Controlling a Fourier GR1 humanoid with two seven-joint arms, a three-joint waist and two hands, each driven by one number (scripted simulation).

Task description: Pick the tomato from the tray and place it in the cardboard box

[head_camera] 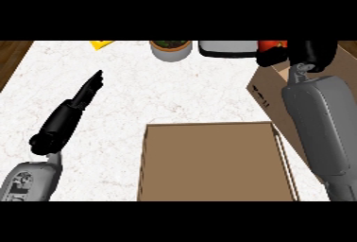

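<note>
Red tomato [273, 45], one, sits curled in the right hand [293, 53] above the far edge of the single cardboard box [268, 85], with one brown tray [213, 163] near-left of that box, one potted plant [171, 48] and one white appliance [226, 48] far-left, left hand [82, 94] open over the worktop [140, 90].

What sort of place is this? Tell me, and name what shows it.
Probably a kitchen counter: a white marble-look top with wood at its edges, a potted plant and a pale appliance at the back. A brown tray and a cardboard box sit on it.
</note>
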